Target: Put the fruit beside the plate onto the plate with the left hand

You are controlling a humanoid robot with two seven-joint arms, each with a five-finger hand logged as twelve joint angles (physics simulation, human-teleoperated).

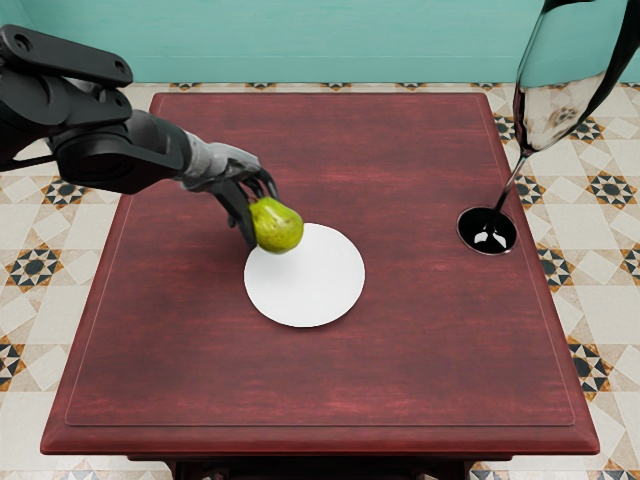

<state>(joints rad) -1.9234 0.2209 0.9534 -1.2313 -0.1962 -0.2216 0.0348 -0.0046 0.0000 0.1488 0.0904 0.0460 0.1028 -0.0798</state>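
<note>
A yellow-green pear [277, 225] is held over the upper left edge of a round white plate [310, 283] that lies on the red-brown table. My left hand [246, 197] reaches in from the left on a dark arm, its black fingers curled around the pear's upper and left side. I cannot tell whether the pear touches the plate. No right hand shows.
A glossy black stemmed object [560, 80] rises from a round black base [487, 231] near the table's right edge. The wooden table [320, 380] has a raised rim. Patterned floor tiles surround it, with a teal wall behind.
</note>
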